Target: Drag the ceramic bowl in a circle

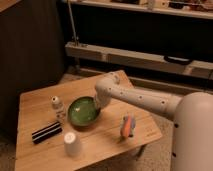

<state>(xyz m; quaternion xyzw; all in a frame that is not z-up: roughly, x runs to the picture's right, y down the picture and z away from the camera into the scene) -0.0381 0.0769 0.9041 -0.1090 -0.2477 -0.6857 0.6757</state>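
Note:
The ceramic bowl [83, 111] is a shallow glossy green bowl in the middle of the wooden table [35, 105]. My white arm reaches in from the right. My gripper [97, 104] points down at the bowl's right rim and touches it there. A small white upturned cup [72, 144] stands near the table's front edge, in front of the bowl.
A small clear bottle [58, 106] stands just left of the bowl. A black box with white stripes [46, 132] lies front left. An orange and grey object [128, 125] lies right of the bowl. A metal shelf rack [150, 55] runs behind the table.

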